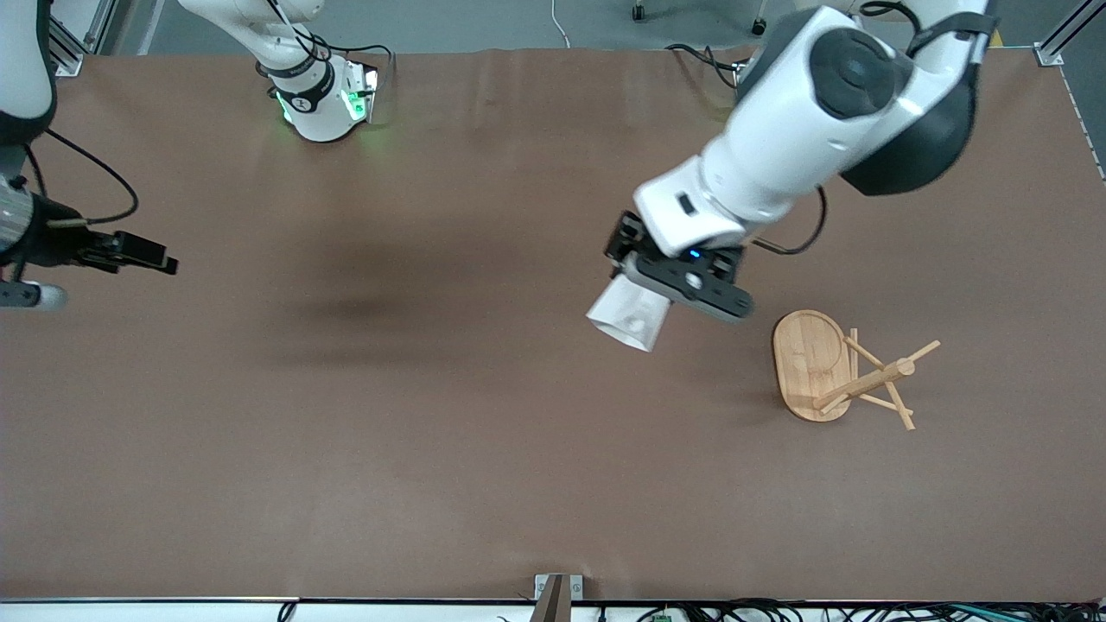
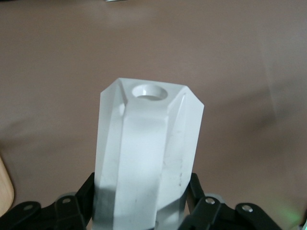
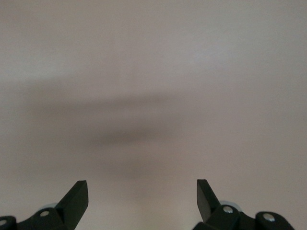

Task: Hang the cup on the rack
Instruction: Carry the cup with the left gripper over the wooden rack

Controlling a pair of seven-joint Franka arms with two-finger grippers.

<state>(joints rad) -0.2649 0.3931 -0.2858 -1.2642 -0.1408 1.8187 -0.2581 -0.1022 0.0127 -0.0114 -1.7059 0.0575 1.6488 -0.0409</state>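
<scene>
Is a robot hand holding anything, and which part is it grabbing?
The left gripper holds the small white faceted cup by its body, up over the table. The right gripper is open and holds nothing.

White cup (image 1: 629, 321), pale bamboo rack (image 1: 812, 364), plain brown table (image 1: 432, 449), seemingly matte

Front view evenly lit from overhead, sharp, tabletop (image 1: 346, 484) matte with no glare, broad soft shadow on it toward the right arm's end, smaller shadow by the rack (image 1: 812, 367); green LED glow at right arm base (image 1: 324, 108). Left wrist view soft, cup (image 2: 146, 158) washed out and pale, slightly blurred, gripper (image 2: 144, 211) fingers dark at frame edge. Right wrist view hazy, low contrast, diffuse shadow bands on tabletop, gripper (image 3: 142, 199) fingertips fairly sharp
</scene>
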